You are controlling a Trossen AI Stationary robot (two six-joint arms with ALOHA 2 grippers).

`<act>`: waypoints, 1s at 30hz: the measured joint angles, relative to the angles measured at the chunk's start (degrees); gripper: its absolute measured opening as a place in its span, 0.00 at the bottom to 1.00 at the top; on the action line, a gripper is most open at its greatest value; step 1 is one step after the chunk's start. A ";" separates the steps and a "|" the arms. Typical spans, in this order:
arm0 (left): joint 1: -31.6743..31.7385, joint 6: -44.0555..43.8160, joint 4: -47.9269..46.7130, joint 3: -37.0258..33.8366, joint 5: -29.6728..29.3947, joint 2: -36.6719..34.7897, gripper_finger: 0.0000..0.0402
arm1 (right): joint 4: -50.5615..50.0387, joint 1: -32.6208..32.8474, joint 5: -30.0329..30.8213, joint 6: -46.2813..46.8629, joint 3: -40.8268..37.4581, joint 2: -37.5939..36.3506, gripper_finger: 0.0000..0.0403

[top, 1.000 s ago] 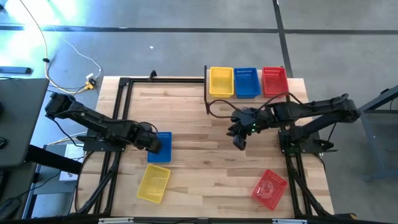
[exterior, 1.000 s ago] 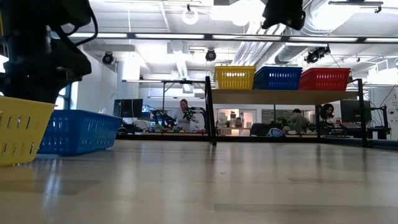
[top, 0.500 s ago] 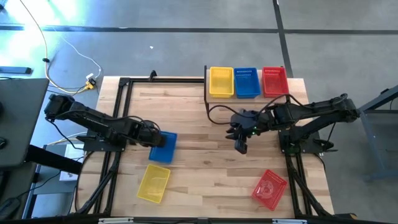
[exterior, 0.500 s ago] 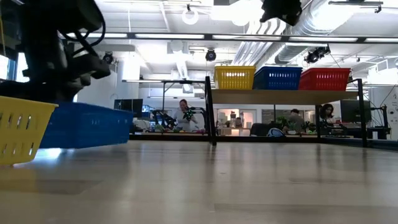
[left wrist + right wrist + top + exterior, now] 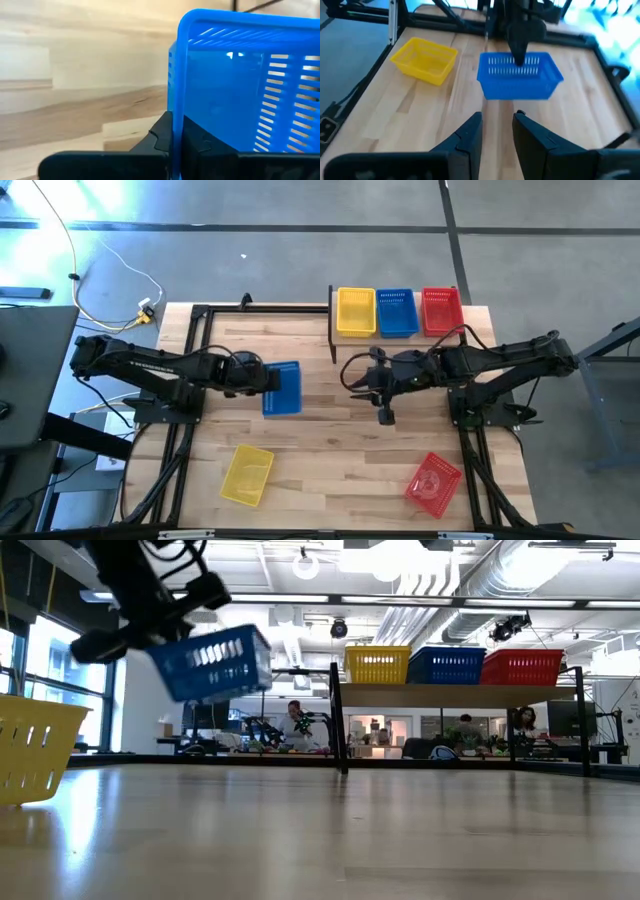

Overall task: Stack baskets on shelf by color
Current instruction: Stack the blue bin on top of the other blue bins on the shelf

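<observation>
Our left pincer (image 5: 262, 377) clamps one wall of the blue plastic mesh basket (image 5: 282, 388), airborne above the tabletop (image 5: 330, 450). Right pincer (image 5: 497, 131) hangs open mid-table, facing it. We should hand over level, releasing only once gripped.

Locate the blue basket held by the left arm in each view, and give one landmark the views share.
High view: blue basket, left of table centre, on the left gripper.
Low view: upper left, lifted and tilted.
Left wrist view: fills the right, rim between the fingers.
Right wrist view: centre.
Shared landmark: the loose yellow basket, absent from the left wrist view.
</observation>
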 joint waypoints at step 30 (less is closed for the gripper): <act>3.29 4.58 -9.64 25.71 -2.51 20.87 0.00 | -7.95 -2.05 -2.71 -15.88 19.47 24.21 0.23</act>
